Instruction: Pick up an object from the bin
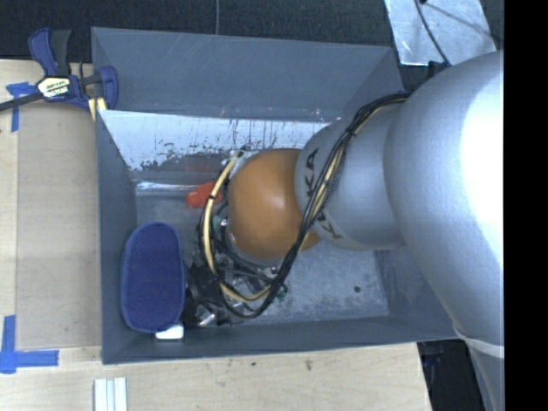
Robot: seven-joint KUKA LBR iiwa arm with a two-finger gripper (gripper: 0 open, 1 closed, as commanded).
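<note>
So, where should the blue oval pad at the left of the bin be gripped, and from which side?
Probably across its short width, near the middle, coming down from above. The blue oval pad lies flat with its long axis along the left wall of the bin, so the narrow span seems easiest to close on. Room beside that wall looks tight.

My bin [257, 80] is matt grey metal, its back wall pale, scratched and rough-looking. The blue oval pad [152, 276] at its left looks like soft, dull cloth. My orange wrist cover [261, 204] is smooth and glossy, my arm casing [445, 187] smooth silver with a satin sheen, and my cables [295, 238] are slick plastic.
</note>
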